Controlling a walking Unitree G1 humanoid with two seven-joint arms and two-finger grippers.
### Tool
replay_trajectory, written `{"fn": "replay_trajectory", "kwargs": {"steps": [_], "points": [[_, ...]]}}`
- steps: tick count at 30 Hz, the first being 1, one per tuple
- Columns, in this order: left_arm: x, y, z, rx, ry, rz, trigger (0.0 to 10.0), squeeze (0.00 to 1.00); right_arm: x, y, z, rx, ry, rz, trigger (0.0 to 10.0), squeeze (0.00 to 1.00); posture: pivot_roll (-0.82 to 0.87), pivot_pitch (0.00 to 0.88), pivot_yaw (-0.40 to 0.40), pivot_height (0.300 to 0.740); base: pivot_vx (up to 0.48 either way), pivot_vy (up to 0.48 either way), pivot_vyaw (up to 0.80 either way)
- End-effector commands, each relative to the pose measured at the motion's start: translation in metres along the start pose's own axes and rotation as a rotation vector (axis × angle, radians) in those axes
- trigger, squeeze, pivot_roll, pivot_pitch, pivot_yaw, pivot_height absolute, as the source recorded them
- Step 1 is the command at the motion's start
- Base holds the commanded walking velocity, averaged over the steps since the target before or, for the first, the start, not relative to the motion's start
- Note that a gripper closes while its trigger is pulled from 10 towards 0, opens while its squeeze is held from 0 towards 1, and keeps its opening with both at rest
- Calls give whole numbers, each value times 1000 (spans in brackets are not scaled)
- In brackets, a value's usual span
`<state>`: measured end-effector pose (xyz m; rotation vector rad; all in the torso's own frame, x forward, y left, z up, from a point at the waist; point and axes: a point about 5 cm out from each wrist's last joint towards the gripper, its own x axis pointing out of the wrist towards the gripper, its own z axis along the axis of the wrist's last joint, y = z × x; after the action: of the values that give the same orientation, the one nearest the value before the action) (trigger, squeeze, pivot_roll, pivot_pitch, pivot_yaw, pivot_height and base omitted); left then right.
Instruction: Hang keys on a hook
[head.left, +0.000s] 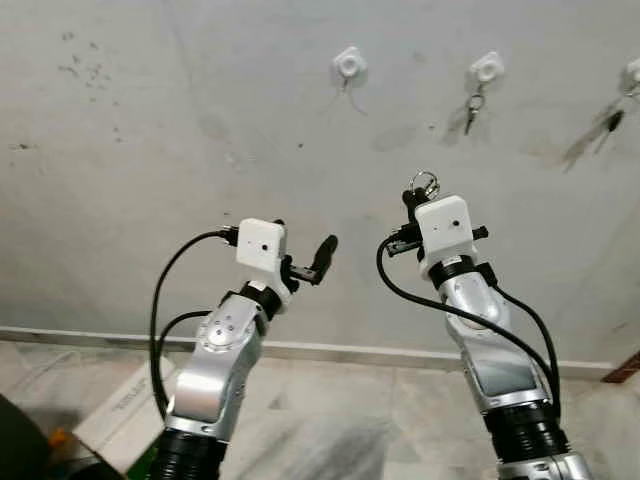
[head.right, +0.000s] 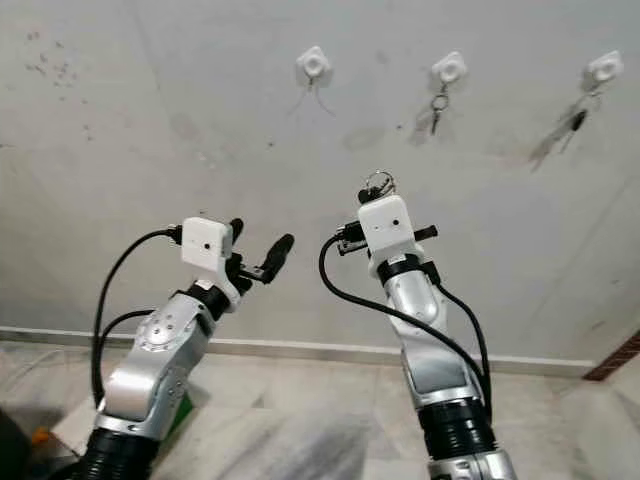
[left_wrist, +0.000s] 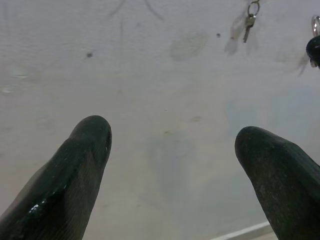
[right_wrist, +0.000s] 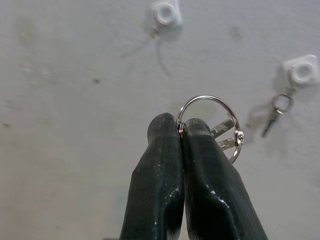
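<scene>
My right gripper (head.left: 416, 197) is raised in front of the grey wall, shut on a silver key ring (right_wrist: 235, 142) with keys on it. The ring sticks up above the fingertips (right_wrist: 167, 131). Three white hooks are fixed high on the wall. The left hook (head.left: 349, 64) is bare and stands above and left of the ring. The middle hook (head.left: 486, 68) carries a small key (head.left: 471, 112). The right hook (head.left: 632, 72) has a dark bunch (head.left: 606, 124) hanging from it. My left gripper (head.left: 303, 241) is held up lower left, open, with nothing between its fingers (left_wrist: 82, 165).
A pale skirting strip (head.left: 340, 350) runs along the wall's foot above a grey tiled floor (head.left: 350, 420). A cardboard box (head.left: 122, 408) lies on the floor at lower left. A brown edge (head.left: 626, 368) shows at far right.
</scene>
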<state>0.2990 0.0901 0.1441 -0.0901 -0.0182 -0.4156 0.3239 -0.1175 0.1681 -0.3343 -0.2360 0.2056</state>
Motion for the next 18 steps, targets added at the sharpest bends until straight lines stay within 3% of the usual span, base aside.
{"fn": "replay_trajectory", "kwargs": {"steps": [1,6,18], "points": [[-1,3,3,12,-10,13,10000,0,3,6,11,2,-46,20,10000,0,-7,0,47,740,0,0,0],[-1,4,5,23,-21,12,10000,0,2,8,12,-2,-53,27,10000,0,-3,0,47,740,0,0,0],[-3,6,5,24,-39,16,10000,0,1,11,13,-7,-65,49,10000,0,-4,0,47,740,0,0,615]]}}
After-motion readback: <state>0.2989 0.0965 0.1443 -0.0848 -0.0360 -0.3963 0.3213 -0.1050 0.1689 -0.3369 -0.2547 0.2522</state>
